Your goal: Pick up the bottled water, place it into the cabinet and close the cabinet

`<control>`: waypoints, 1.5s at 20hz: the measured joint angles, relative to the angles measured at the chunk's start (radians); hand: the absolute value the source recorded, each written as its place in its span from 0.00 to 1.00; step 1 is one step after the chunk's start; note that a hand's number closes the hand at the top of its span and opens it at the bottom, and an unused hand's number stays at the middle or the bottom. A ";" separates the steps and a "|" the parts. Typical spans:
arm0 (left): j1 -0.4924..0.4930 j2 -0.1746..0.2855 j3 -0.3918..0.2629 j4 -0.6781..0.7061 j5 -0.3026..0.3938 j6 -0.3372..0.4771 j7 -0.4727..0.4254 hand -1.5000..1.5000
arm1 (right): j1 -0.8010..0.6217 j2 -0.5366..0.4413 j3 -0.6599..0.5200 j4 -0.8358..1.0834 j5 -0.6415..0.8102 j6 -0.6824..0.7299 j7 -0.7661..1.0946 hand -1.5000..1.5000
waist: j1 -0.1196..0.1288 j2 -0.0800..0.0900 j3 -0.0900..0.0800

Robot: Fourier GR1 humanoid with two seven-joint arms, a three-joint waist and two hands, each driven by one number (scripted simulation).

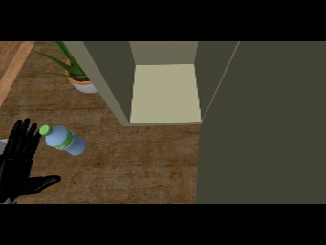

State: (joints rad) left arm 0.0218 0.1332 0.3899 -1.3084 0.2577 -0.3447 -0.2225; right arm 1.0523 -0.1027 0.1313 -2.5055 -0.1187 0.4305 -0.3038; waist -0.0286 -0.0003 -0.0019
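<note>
Released, fingers straight, the black left hand (11, 170) could knock away the green-capped pale-blue plastic water bottle (66, 141) just right of its fingertips before closing.

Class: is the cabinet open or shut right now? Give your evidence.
Open: the cabinet shows its pale inside floor, and its door stands swung aside at the view's right.

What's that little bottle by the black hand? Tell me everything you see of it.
The bottled water is a bottle with a pale blue, plastic-looking body, a green band round its middle and a green cap. Its cap points up-left in the view. It sits on the brown counter, just right of the fingers of the open left hand, outside the open cabinet. Nothing grips it; whether the fingers touch it is unclear.
</note>
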 measured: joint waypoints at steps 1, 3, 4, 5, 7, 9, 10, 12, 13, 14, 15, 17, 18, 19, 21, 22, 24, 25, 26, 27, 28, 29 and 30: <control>-0.022 0.003 0.003 0.044 -0.009 0.003 -0.023 0.00 | 0.008 0.000 0.001 0.001 0.002 0.002 -0.008 0.00 | -0.001 0.000 0.000; -0.065 0.008 0.005 0.123 -0.027 0.010 -0.058 0.00 | 0.011 -0.004 -0.008 0.002 0.003 0.007 -0.018 0.00 | 0.001 0.001 0.000; -0.080 0.024 0.014 0.160 -0.025 -0.001 -0.072 0.00 | 0.014 -0.002 -0.010 0.003 0.005 0.007 -0.022 0.00 | 0.002 0.001 0.000; -0.096 0.028 0.016 0.194 -0.030 0.001 -0.086 0.00 | 0.028 -0.002 -0.009 0.001 0.005 0.010 -0.031 0.00 | 0.001 0.001 0.000; -0.127 0.033 0.019 0.266 -0.047 0.005 -0.128 0.00 | 0.040 -0.007 -0.020 0.001 0.005 0.016 -0.041 0.00 | 0.000 0.002 0.000; -0.143 0.027 0.017 0.334 -0.070 0.014 -0.187 0.00 | 0.058 -0.006 -0.017 0.002 0.007 0.024 -0.058 0.00 | -0.001 0.002 0.000; -0.149 0.029 0.018 0.365 -0.077 0.014 -0.213 0.00 | 0.069 -0.004 -0.010 0.001 0.009 0.030 -0.071 0.00 | -0.001 0.002 0.000; -0.183 0.038 0.024 0.430 -0.092 0.027 -0.253 0.00 | 0.079 -0.008 -0.024 0.002 0.009 0.036 -0.085 0.00 | -0.001 0.002 -0.001; -0.198 0.043 0.027 0.468 -0.098 0.029 -0.277 0.00 | 0.084 -0.008 -0.029 0.003 0.010 0.040 -0.095 0.00 | -0.002 0.002 -0.001; -0.205 0.049 0.030 0.501 -0.104 0.028 -0.304 0.00 | 0.099 -0.008 -0.028 0.003 0.010 0.045 -0.105 0.00 | -0.003 0.003 -0.001; -0.222 0.052 0.032 0.525 -0.109 0.036 -0.317 0.00 | 0.114 -0.011 -0.034 0.002 0.010 0.052 -0.117 0.00 | -0.004 0.002 -0.001; -0.250 0.059 0.034 0.583 -0.119 0.041 -0.350 0.00 | 0.120 -0.014 -0.053 0.004 0.010 0.058 -0.131 0.00 | -0.002 0.003 -0.001; -0.266 0.070 0.042 0.617 -0.118 0.038 -0.365 0.00 | 0.128 -0.012 -0.054 0.006 0.012 0.063 -0.143 0.00 | -0.004 0.003 -0.001; -0.276 0.079 0.046 0.645 -0.117 0.027 -0.378 0.00 | 0.128 -0.012 -0.058 0.006 0.012 0.062 -0.143 0.00 | -0.002 0.003 -0.001; -0.307 0.091 0.059 0.707 -0.109 0.006 -0.404 0.00 | 0.135 -0.014 -0.069 0.006 0.012 0.069 -0.159 0.00 | -0.005 0.005 -0.001; -0.316 0.095 0.063 0.731 -0.104 -0.011 -0.417 0.00 | 0.145 -0.009 -0.062 0.007 0.014 0.072 -0.170 0.00 | -0.006 0.005 -0.001; -0.339 0.110 0.072 0.779 -0.091 -0.053 -0.432 0.00 | 0.145 -0.003 -0.057 0.009 0.018 0.070 -0.171 0.00 | -0.004 0.005 -0.002; -0.347 0.104 0.073 0.800 -0.089 -0.065 -0.449 0.00 | 0.137 -0.009 -0.080 0.013 0.017 0.072 -0.176 0.00 | -0.003 0.006 -0.002; -0.354 0.098 0.073 0.812 -0.084 -0.076 -0.453 0.00 | 0.138 -0.011 -0.086 0.013 0.015 0.075 -0.178 0.00 | -0.001 0.006 -0.001; -0.358 0.100 0.075 0.829 -0.079 -0.090 -0.457 0.00 | 0.146 -0.012 -0.095 0.015 0.016 0.083 -0.192 0.00 | -0.002 0.005 -0.001; -0.369 0.098 0.075 0.844 -0.077 -0.098 -0.459 0.00 | 0.138 -0.013 -0.103 0.017 0.016 0.084 -0.193 0.00 | -0.001 0.005 -0.001; -0.377 0.092 0.075 0.857 -0.073 -0.099 -0.461 0.00 | 0.145 -0.015 -0.109 0.018 0.015 0.092 -0.202 0.00 | -0.001 0.005 -0.001; -0.384 0.085 0.075 0.870 -0.073 -0.099 -0.469 0.00 | 0.147 -0.017 -0.118 0.018 0.014 0.097 -0.208 0.00 | -0.001 0.005 -0.001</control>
State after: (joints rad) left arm -0.3620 0.2186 0.4648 -0.4385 0.1852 -0.4440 -0.6920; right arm 1.1994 -0.1196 0.0131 -2.4871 -0.1045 0.5276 -0.5117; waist -0.0299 0.0045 -0.0030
